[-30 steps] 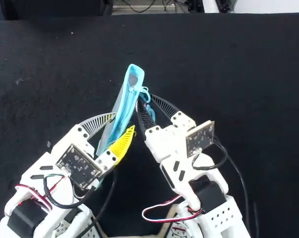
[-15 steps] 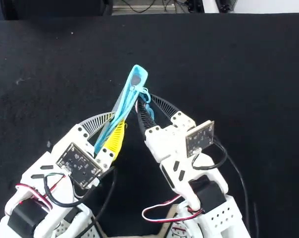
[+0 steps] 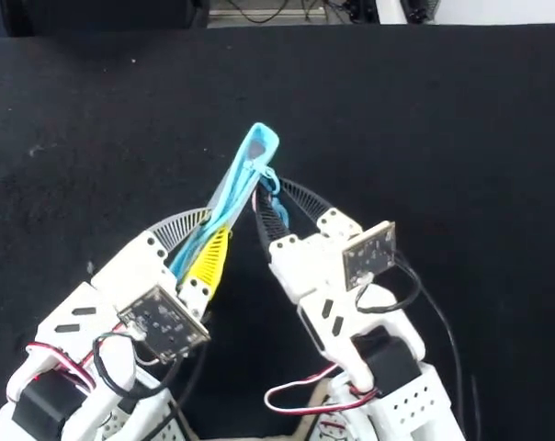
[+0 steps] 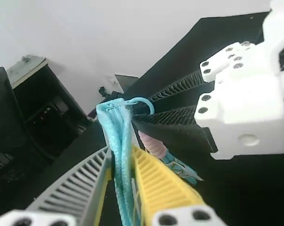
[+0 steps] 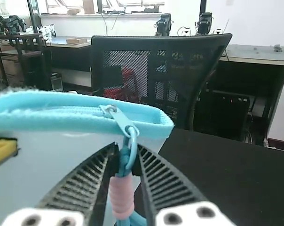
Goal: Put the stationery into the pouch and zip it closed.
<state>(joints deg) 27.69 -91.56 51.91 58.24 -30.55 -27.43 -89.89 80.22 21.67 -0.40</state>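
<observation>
The left gripper point(image 3: 207, 241) was clamped on the near end of the pouch point(image 3: 242, 176), its grey and yellow ribbed fingers pressing the soft blue fabric flat, apparently to brace it against the zip's pull. The right gripper point(image 5: 125, 154) had its black ribbed fingers narrowed onto the pull cord point(image 5: 126, 141) beside a pink bead point(image 5: 120, 195), likely to draw the slider point(image 5: 110, 112) along; the slim pouch stood edge-up over the matt black table point(image 3: 424, 119)
</observation>
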